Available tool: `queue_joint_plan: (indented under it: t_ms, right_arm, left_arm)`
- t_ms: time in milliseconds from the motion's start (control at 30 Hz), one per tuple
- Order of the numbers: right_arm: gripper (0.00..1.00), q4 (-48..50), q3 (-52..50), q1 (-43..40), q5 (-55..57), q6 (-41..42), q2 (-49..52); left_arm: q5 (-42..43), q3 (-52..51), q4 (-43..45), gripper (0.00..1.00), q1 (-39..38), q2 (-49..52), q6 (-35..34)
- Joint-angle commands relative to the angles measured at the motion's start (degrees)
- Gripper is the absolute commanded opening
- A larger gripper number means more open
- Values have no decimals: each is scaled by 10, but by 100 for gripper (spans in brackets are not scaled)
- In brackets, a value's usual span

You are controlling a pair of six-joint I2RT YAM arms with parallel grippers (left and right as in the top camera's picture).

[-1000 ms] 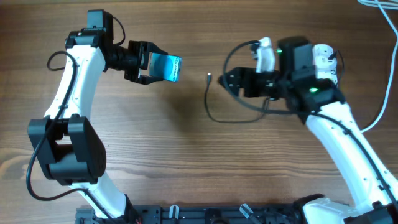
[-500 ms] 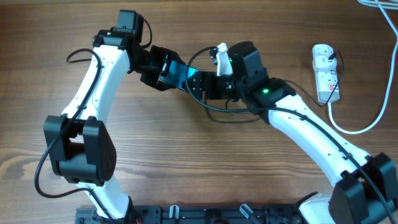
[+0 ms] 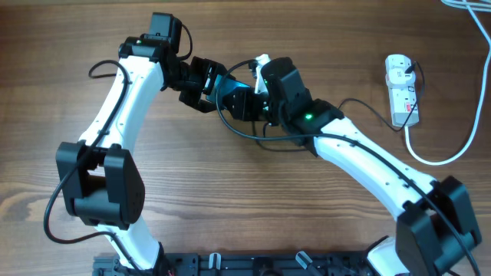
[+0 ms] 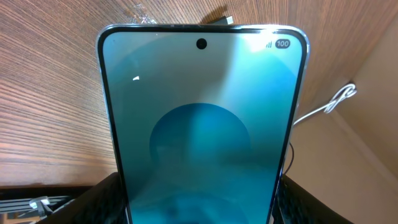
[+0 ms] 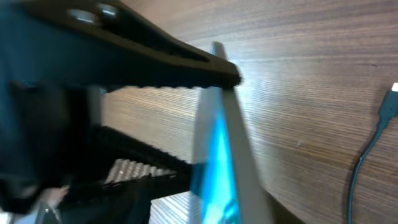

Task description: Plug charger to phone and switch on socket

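Note:
My left gripper [image 3: 201, 83] is shut on the phone [image 3: 220, 84] and holds it above the table at the back middle. In the left wrist view the phone's teal screen [image 4: 202, 124] fills the frame between my two fingers [image 4: 93, 199]. My right gripper [image 3: 240, 100] is right against the phone's free end. The right wrist view shows the phone edge-on [image 5: 217, 143] with dark fingers beside it; whether the right jaws are open is unclear. The charger's connector tip [image 5: 392, 102] lies on the table with its black cable [image 5: 360, 174], not held. The socket [image 3: 402, 90] lies at the far right.
The socket's white cord [image 3: 460, 146] loops along the right edge of the table. The two grippers meet at the back middle. The arm bases stand at the front edge [image 3: 253, 264].
My right arm has swung left from beside the socket until its gripper meets the phone. My left gripper has carried the phone slightly right and still holds it.

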Motion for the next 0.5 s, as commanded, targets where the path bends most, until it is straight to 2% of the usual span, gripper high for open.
queue_joint_plan:
  t_ms: [0, 300, 367, 433, 467]
  right_arm:
    - [40, 3, 13, 3, 13, 0, 21]
    - [31, 21, 13, 3, 13, 0, 22]
    - [24, 24, 13, 3, 13, 0, 22]
    - [13, 26, 13, 3, 13, 8, 21]
    - [4, 26, 13, 3, 11, 16, 22]
  left_arm:
    - [22, 11, -1, 33, -2, -10, -8]
    - [22, 11, -7, 34, -2, -10, -8]
    - [22, 11, -8, 35, -2, -10, -8]
    - [22, 11, -9, 37, -2, -10, -8]
    - [22, 11, -9, 40, -2, -10, -8]
